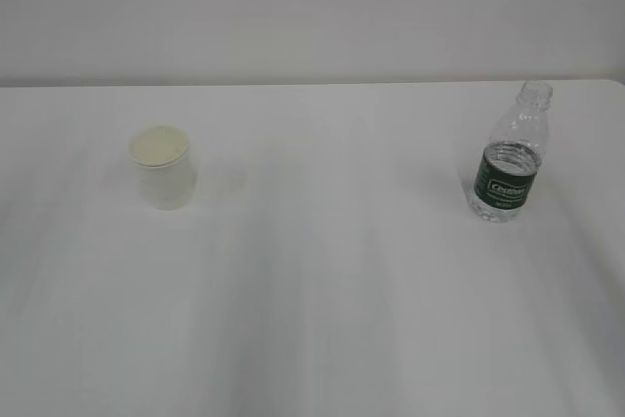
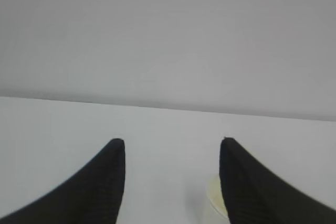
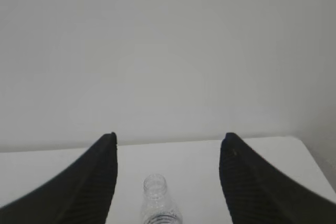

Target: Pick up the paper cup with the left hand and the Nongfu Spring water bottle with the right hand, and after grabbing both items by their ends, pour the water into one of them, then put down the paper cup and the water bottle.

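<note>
you have the paper cup [image 1: 162, 167] standing upright on the left part of the white table [image 1: 322, 280], its pale cream inside facing up. well apart from it, on the right part of the table, the nongfu spring water bottle [image 1: 510, 157] stands upright with no cap, its dark green label facing you.

your left hand [image 2: 172, 148] shows only in its wrist view: both black fingers are spread apart with nothing between them, and a bit of the cup's rim [image 2: 215, 199] peeks out low beside the right-side finger [image 2: 252, 192].

your right hand [image 3: 168, 140] is also spread wide and holds nothing; the bottle's open neck [image 3: 156, 190] sits low in the gap between its fingers, touching neither.
</note>
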You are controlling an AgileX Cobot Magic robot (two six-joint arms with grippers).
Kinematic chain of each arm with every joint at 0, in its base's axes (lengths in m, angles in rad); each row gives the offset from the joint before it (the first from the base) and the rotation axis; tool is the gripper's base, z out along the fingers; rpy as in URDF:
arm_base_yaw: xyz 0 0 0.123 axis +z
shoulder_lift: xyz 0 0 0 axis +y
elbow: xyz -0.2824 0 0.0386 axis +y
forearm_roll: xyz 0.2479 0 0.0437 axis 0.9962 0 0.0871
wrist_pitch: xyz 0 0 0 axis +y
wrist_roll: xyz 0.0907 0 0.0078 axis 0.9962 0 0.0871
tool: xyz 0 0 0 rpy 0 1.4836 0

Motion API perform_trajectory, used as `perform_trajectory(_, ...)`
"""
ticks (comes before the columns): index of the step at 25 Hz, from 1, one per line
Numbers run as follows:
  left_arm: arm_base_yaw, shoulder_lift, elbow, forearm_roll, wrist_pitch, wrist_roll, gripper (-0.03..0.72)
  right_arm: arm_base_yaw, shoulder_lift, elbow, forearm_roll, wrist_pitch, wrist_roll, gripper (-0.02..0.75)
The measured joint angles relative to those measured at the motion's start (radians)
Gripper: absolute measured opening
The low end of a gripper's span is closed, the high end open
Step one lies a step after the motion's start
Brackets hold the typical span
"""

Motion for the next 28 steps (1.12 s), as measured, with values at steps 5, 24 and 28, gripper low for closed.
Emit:
perform_trajectory(5,-0.006,0.138,0.000,0.007,-0.128,0.000,0.408,0.000,0.086,0.047,-0.002,-0.109,0.021,0.463)
perform_trajectory(24,-0.290,0.337,0.231,-0.027,-0.620,0.000,0.374,0.000,0.200,0.366,-0.143,-0.544,0.094,0.462)
perform_trajectory(28,-0.292,0.427,0.322,-0.044,-0.812,-0.036,0.361,0.000,0.334,0.449,-0.174,-0.745,0.120,0.462)
